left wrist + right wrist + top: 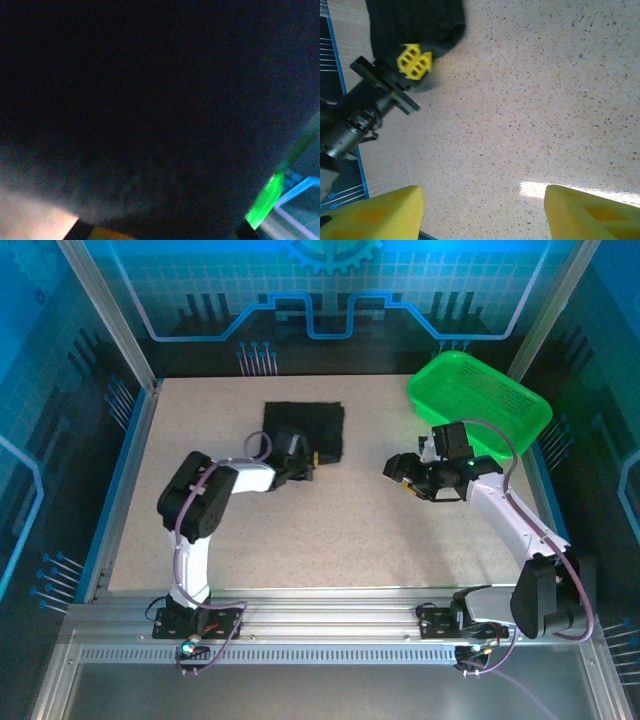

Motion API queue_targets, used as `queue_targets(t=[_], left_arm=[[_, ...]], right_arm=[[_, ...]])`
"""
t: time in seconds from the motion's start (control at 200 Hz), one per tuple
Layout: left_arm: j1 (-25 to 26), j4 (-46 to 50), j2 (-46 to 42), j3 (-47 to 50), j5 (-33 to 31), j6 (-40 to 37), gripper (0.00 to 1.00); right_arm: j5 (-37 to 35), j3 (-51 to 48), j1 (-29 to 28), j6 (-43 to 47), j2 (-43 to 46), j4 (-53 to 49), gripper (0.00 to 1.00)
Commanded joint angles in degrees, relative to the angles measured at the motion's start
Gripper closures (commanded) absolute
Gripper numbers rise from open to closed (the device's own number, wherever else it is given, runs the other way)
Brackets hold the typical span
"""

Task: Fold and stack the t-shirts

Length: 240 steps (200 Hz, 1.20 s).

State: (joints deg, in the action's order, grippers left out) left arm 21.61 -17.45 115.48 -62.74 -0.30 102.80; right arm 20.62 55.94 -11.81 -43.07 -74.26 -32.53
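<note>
Overhead looks down, wrist views close, both share the t-shirt (pixel 322 420)

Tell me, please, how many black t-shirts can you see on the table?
1. A folded black t-shirt lies at the far centre-left of the table, right at the left fingers; it may be a stack hiding others underneath.

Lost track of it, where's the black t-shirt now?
Top view: the black t-shirt lies folded, far centre-left on the table, left of the green basket, left tool shut at its near edge.
</note>
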Motion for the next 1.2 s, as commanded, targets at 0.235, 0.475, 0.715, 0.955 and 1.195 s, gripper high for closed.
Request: queue_targets(t=[0.235, 0.475, 0.715, 0.955, 1.195], left_arm=[[-25.7, 10.6, 4.2, -9.9, 17.7, -31.6, 1.00], [-36.1, 27.1, 10.9, -23.9, 21.7, -51.0, 0.99], [-39.2, 27.0, 11.2, -26.7, 21.3, -51.2, 0.86], [-34.5, 29.1, 1.1, -26.0, 17.4, -53.1, 0.01], [-27.9, 24.1, -22.6, -4.2, 8.8, -49.6, 0.01]], right_arm=[[0.9, 1.4, 1.1, -0.4, -1.8, -0.3, 0.35], [1.1, 4.3, 0.9, -0.8, -5.6, 1.0, 0.35], [1.4, 8.4, 0.3, 0.5, -10.1, 1.3, 0.35], [-2.5, 11.4, 0.0, 4.3, -9.5, -1.0, 0.00], [-16.6, 13.6, 1.0, 12.0, -4.2, -6.2, 0.00]])
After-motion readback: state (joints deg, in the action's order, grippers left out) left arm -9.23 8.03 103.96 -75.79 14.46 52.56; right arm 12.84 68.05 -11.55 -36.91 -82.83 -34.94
